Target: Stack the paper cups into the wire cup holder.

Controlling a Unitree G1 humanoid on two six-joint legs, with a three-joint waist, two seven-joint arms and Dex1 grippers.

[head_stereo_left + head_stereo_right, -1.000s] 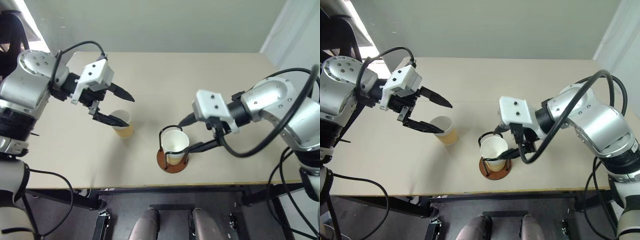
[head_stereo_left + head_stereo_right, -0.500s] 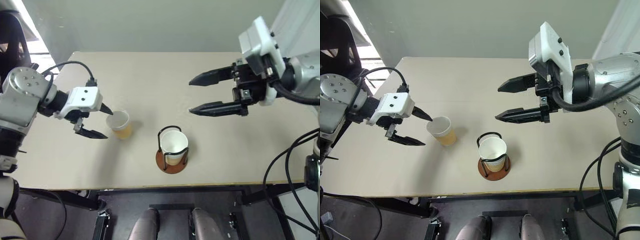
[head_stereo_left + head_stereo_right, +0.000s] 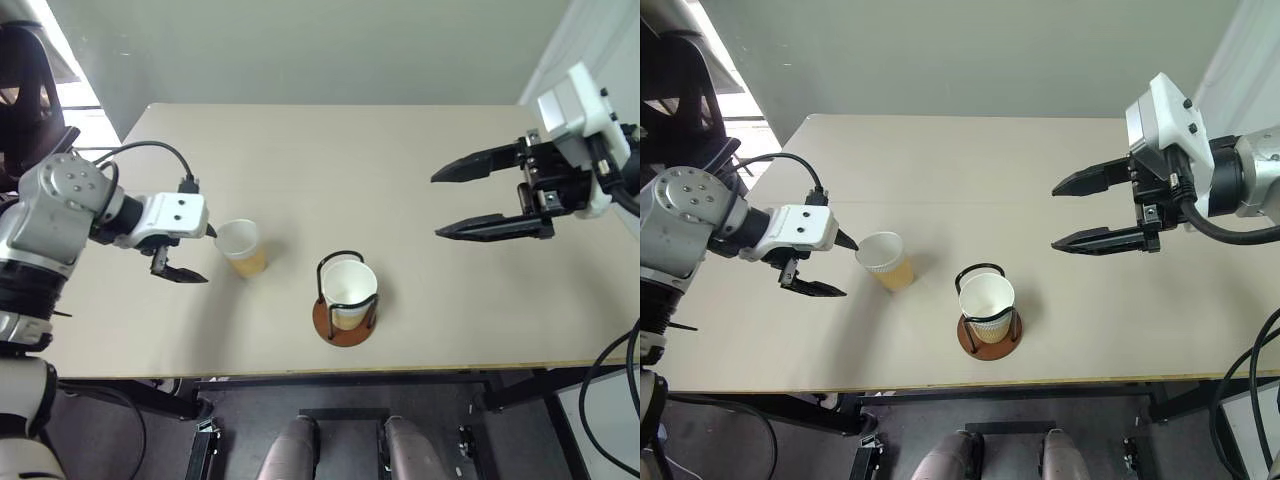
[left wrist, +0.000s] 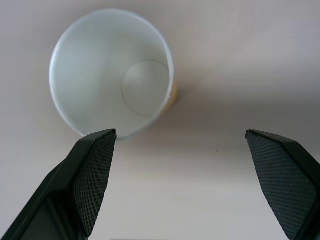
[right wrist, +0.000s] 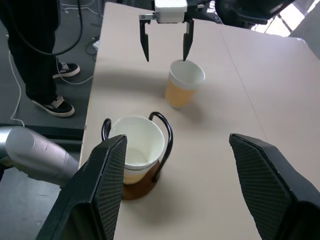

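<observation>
On the beige worktop [image 3: 400, 160], a person's legs and shoes [image 5: 47, 75] stand beyond its left edge in the right wrist view. The left end effector [image 3: 196, 252] hangs wide open and empty, one finger [image 4: 92, 170] just beside the rim of the loose paper cup [image 3: 241, 247], which stands upright with its mouth up. Nearer the middle, the wire cup holder [image 3: 343, 300] stands upright with a cup [image 3: 349, 290] seated inside, mouth up. The right end effector [image 3: 478, 200] is raised well apart, spread wide, holding nothing.
</observation>
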